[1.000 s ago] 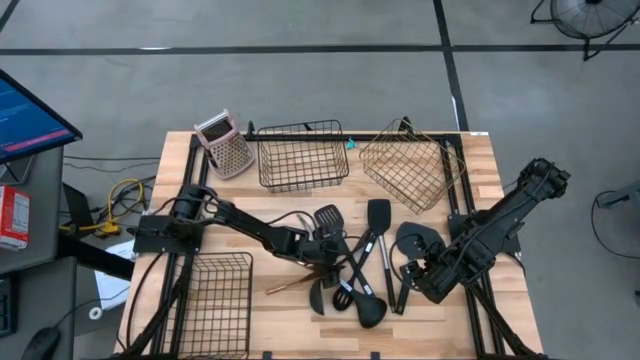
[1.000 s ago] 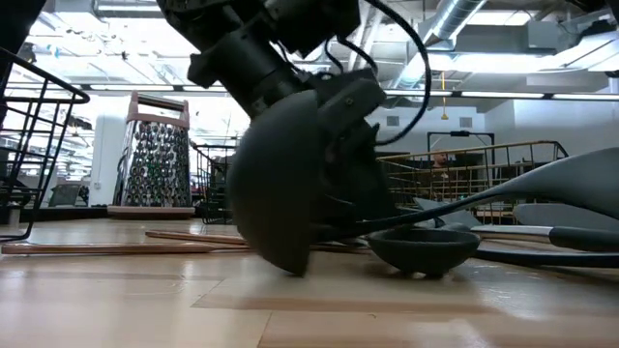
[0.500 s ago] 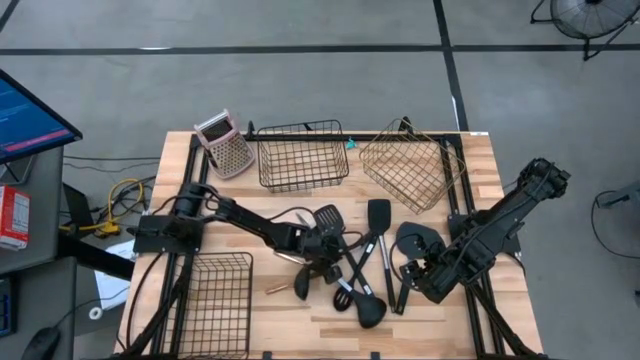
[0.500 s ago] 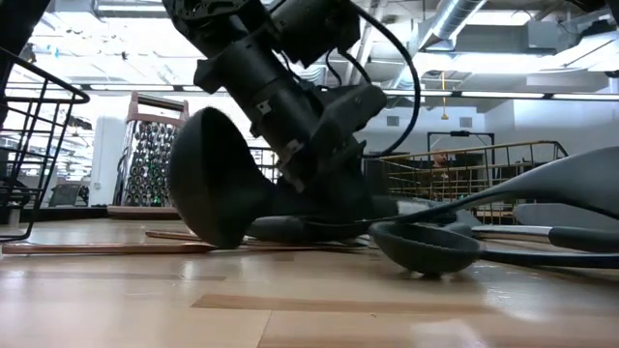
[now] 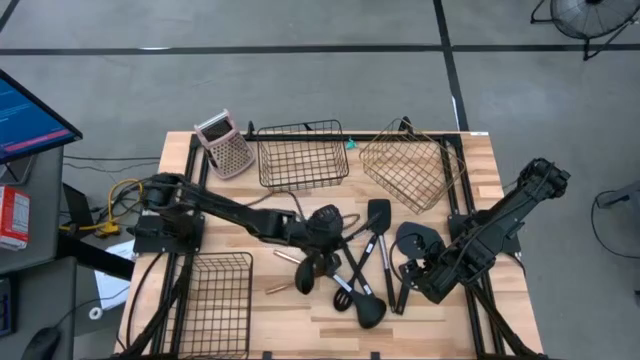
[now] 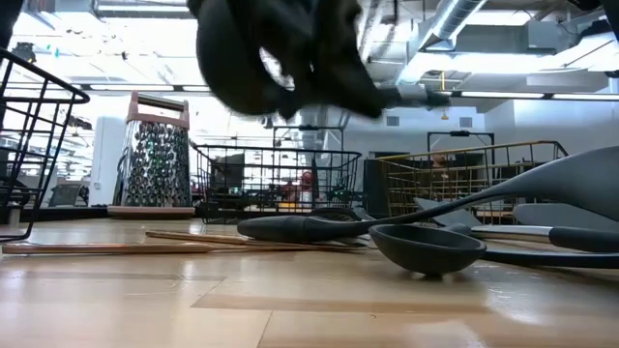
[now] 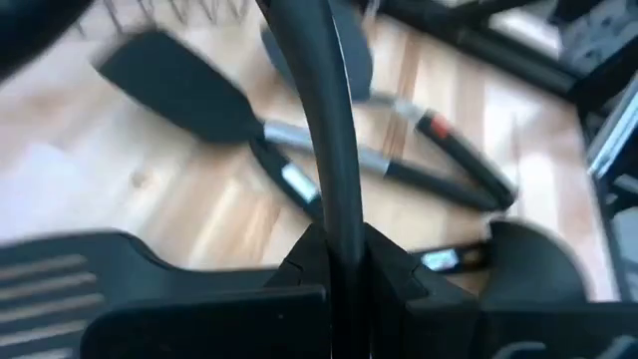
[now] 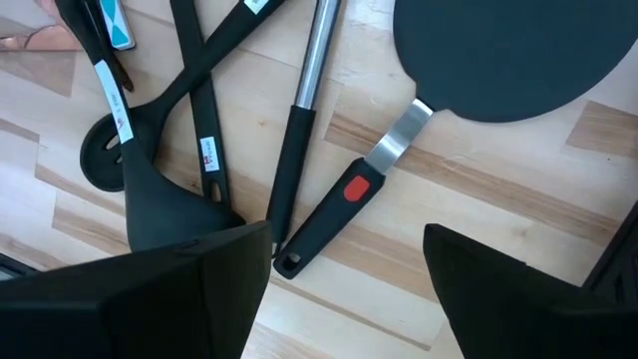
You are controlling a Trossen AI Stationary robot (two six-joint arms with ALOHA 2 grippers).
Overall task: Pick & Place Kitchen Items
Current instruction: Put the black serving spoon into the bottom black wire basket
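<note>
My left gripper (image 5: 320, 232) is over the middle of the table, shut on a black ladle (image 6: 242, 68) that hangs clear of the wood. Its handle (image 7: 334, 150) runs out ahead from between my fingers. Below lies the pile of black kitchen items (image 5: 365, 270), spatulas, turners and spoons resting flat on the table, with slim copper-coloured pieces (image 6: 116, 247) to their left. My right gripper (image 5: 420, 285) hovers open above the pile's right side, over a black spatula with a red mark on its handle (image 8: 349, 194); its fingers touch nothing. My left gripper pinches the ladle's black handle (image 7: 337, 234) between its two fingers, coming slanting down from the table's left. The handle sticks out past the fingers. The ladle is lifted clear, its bowl (image 6: 247, 72) high above the table and its handle (image 6: 416, 97) about level.
A black wire basket (image 5: 303, 155) and a copper wire basket (image 5: 405, 165) stand at the far edge, with a pink box grater (image 5: 225, 145) to their left. Another black wire basket (image 5: 215, 300) sits at the near left. Bare wood lies along the near edge.
My left gripper has risen from the pile with the ladle. The ladle's bowl stood on the table, tipped toward the left, and now hangs clear above the other utensils. The utensils under it stay where they were.
</note>
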